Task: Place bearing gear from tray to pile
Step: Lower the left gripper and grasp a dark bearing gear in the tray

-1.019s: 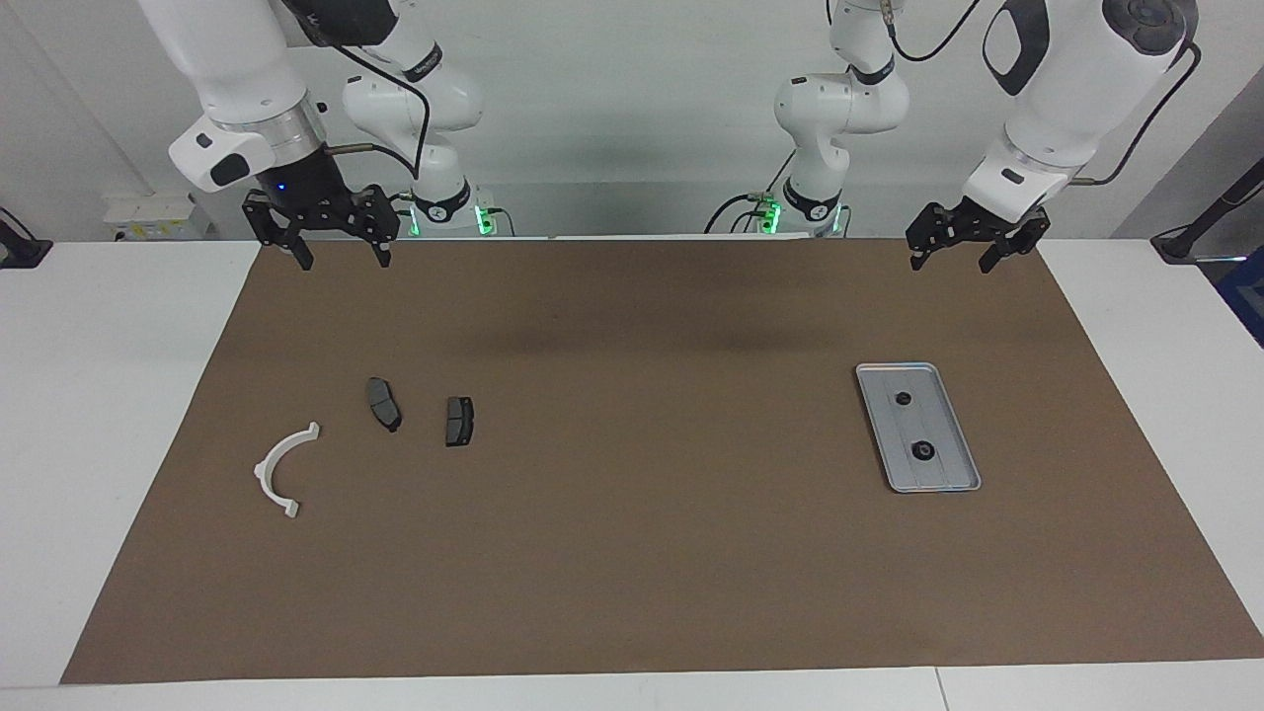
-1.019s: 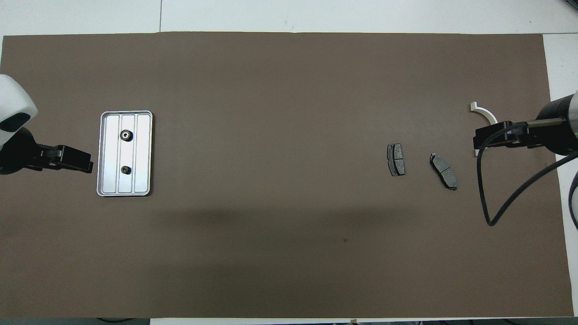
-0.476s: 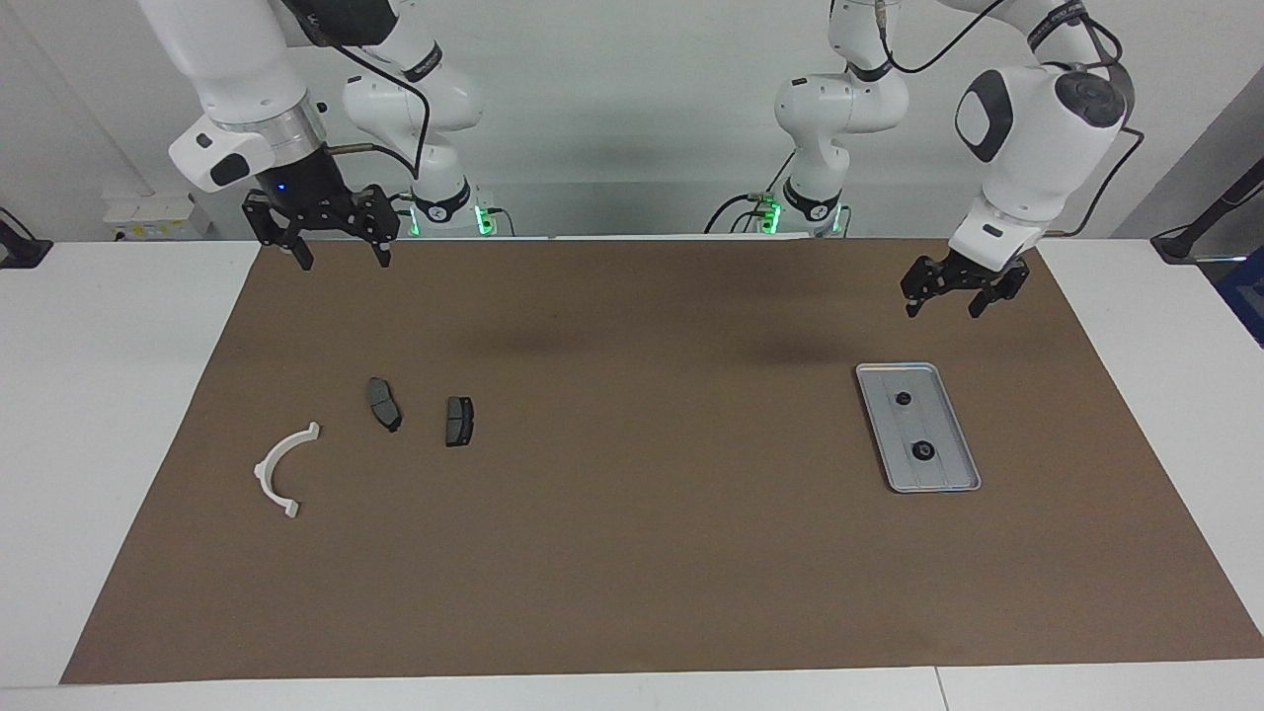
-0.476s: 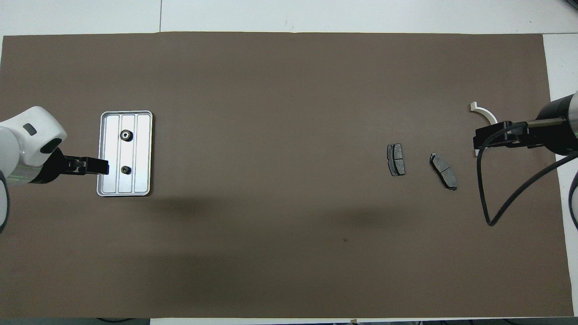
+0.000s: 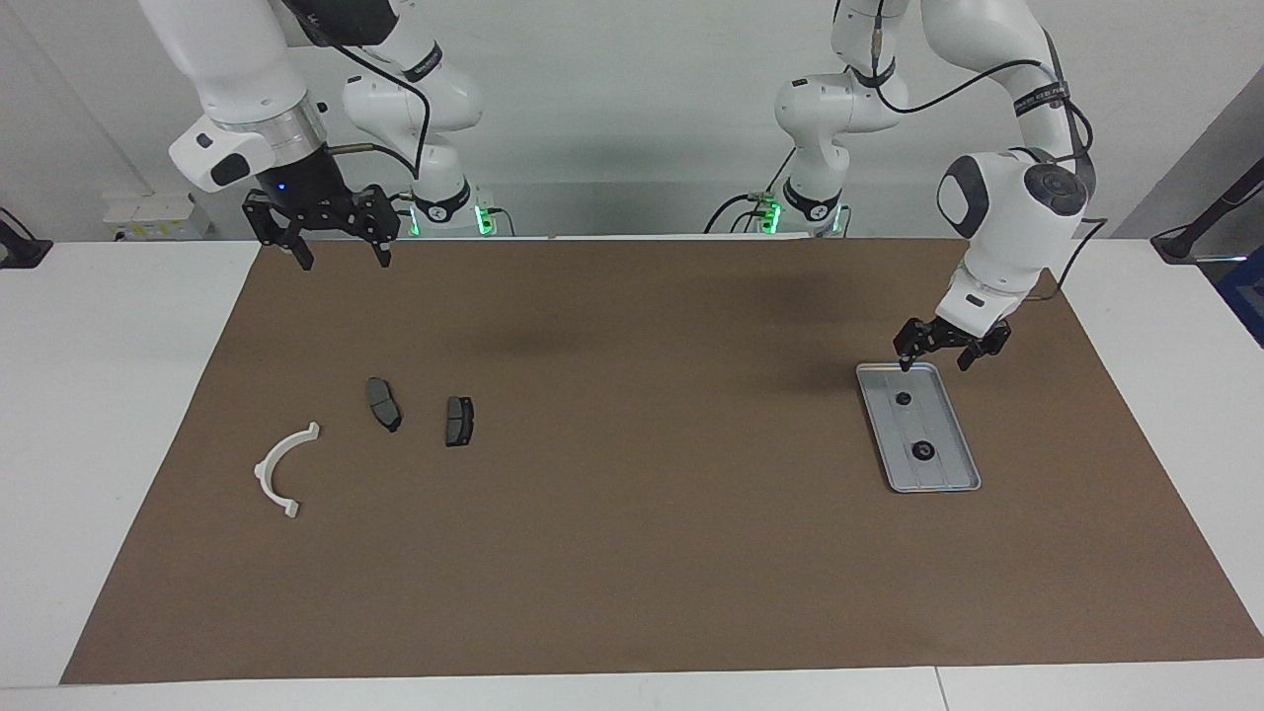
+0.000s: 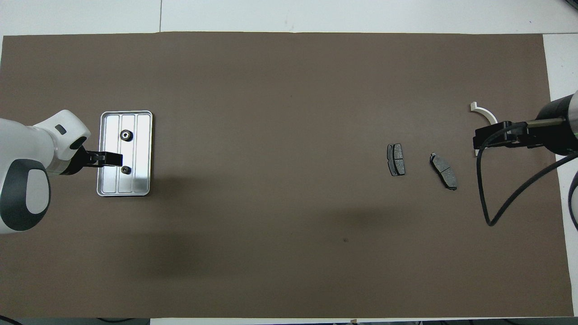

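Over the robot-side end of the flat silver-grey ribbed metal tray (image 5: 963, 472) the left gripper (image 5: 950, 361) is held, jaws released — the nearer small black bearing gear (image 5: 903, 398) lies just below; the right gripper (image 5: 336, 255) waits, open.

One tray (image 5: 953, 475) carries two bearing gears (image 5: 903, 398) (image 5: 923, 451). Two dark brake pads (image 5: 384, 403) (image 5: 459, 421) and one white bracket (image 5: 281, 469) lie on the desk.
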Motion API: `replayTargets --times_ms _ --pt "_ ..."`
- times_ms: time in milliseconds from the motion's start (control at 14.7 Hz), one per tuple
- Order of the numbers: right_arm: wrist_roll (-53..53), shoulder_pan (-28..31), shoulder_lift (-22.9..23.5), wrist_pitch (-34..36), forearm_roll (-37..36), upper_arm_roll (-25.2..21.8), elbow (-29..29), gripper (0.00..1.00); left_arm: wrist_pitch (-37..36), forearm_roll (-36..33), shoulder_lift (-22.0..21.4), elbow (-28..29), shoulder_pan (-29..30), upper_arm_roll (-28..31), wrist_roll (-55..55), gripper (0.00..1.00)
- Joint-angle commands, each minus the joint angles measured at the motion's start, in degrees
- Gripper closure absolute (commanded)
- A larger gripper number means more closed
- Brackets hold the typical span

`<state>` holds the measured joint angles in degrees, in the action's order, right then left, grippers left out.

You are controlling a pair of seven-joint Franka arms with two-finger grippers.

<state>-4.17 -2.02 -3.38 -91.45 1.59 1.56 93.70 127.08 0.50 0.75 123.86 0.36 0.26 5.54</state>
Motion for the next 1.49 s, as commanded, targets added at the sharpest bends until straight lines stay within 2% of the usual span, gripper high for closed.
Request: replayTargets --times_ms 0,747,1427 --pt "2.4 1.0 -0.7 0.4 1.0 0.4 0.3 0.00 2.4 -0.7 1.0 1.3 0.9 -0.4 1.2 0.00" --pt "2.3 1.3 -0.8 0.6 1.1 0.4 0.5 0.00 6.5 -0.7 7.4 0.9 0.8 -0.4 2.3 0.00" --pt "2.0 1.0 -1.5 0.4 1.1 0.5 1.6 0.00 7.5 -0.7 9.1 1.3 0.8 -0.4 3.2 0.00"
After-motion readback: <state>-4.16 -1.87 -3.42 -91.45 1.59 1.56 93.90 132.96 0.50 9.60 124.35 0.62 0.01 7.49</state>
